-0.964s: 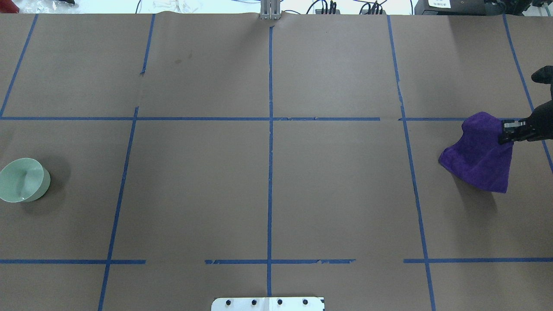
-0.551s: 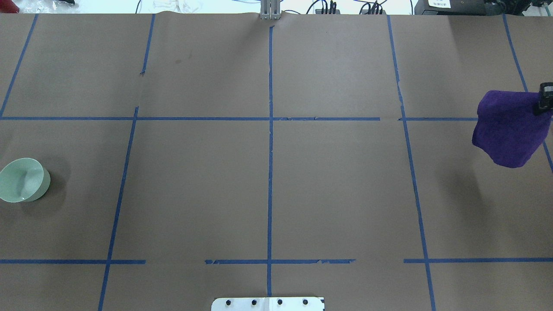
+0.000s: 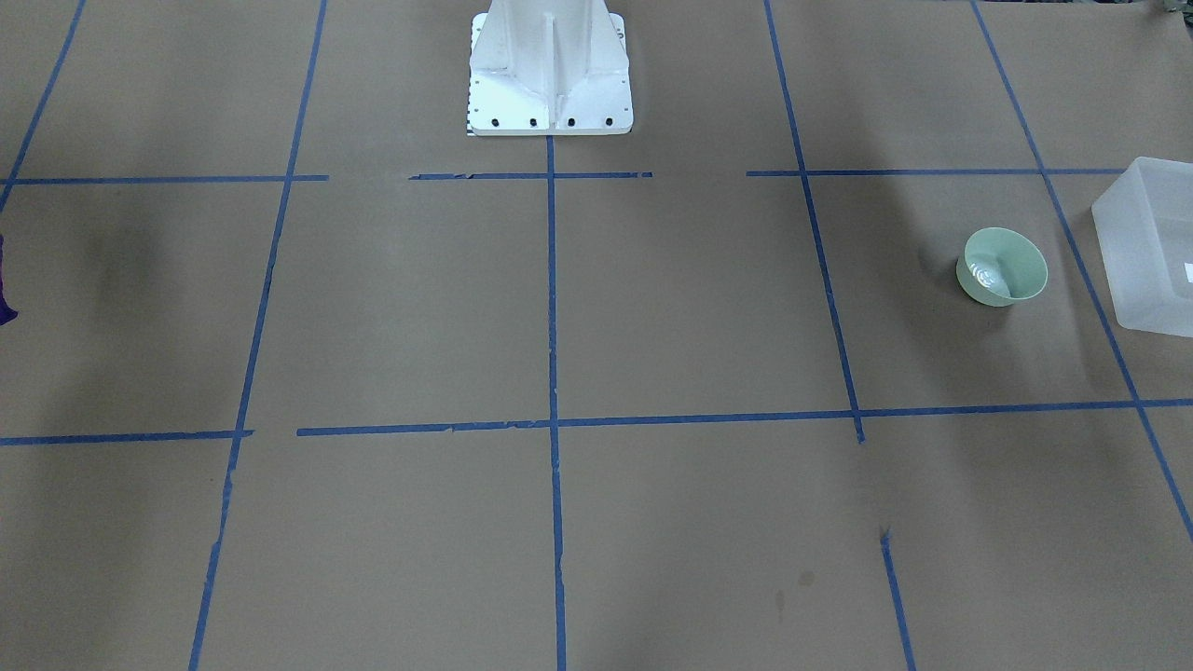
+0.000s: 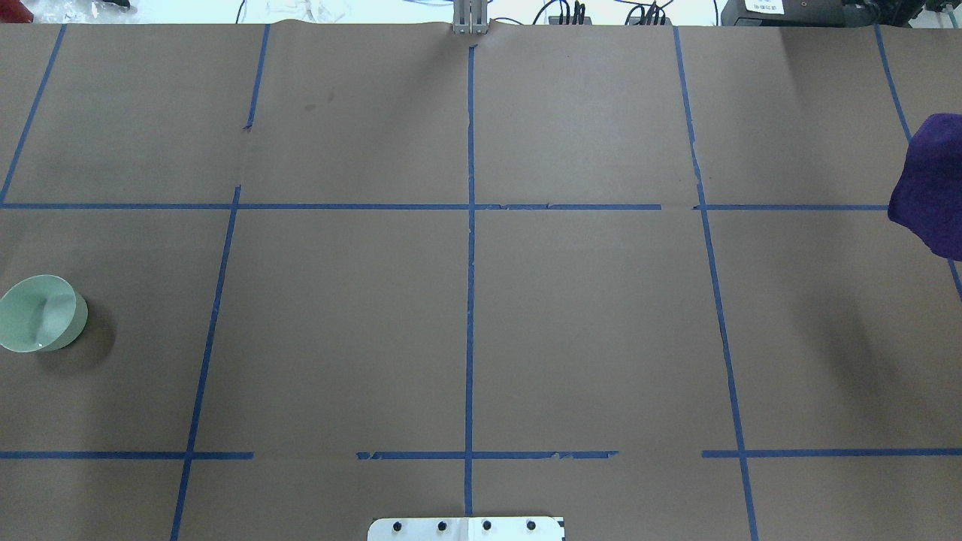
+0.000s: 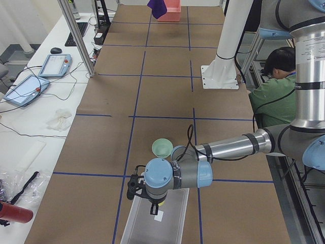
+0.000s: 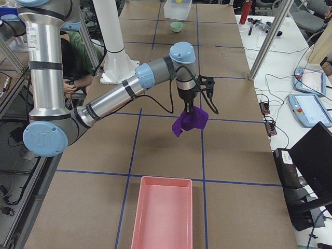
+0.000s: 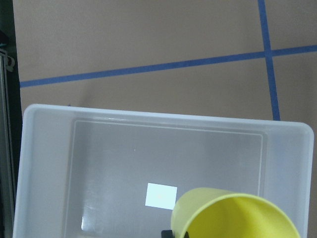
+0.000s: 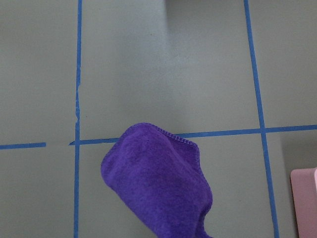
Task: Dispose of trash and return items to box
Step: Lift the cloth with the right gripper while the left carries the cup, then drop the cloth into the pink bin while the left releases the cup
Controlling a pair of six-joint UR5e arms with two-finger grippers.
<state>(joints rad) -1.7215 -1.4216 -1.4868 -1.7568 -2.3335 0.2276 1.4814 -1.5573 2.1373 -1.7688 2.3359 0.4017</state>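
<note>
Two grippers hung over opposite ends of the table (image 4: 586,315). The left gripper (image 5: 155,205) was clamped on the yellow cup (image 7: 237,218). In its wrist view a dark sliver of finger (image 7: 167,234) showed against the cup's wall. It held the cup in the air right above the open box (image 7: 163,115), whose white label (image 7: 161,195) showed just beside the cup's rim. The pale green bowl (image 3: 1004,267) stood upright on the table off to that gripper's side, toward the table's middle, near the box but not touching it. The right gripper (image 6: 188,110) was clamped on a purple cloth. The cloth (image 6: 190,122) hung directly below it, clear of the table. A pink tray (image 6: 161,212) lay lower down, beyond that gripper toward the table's end.
</note>
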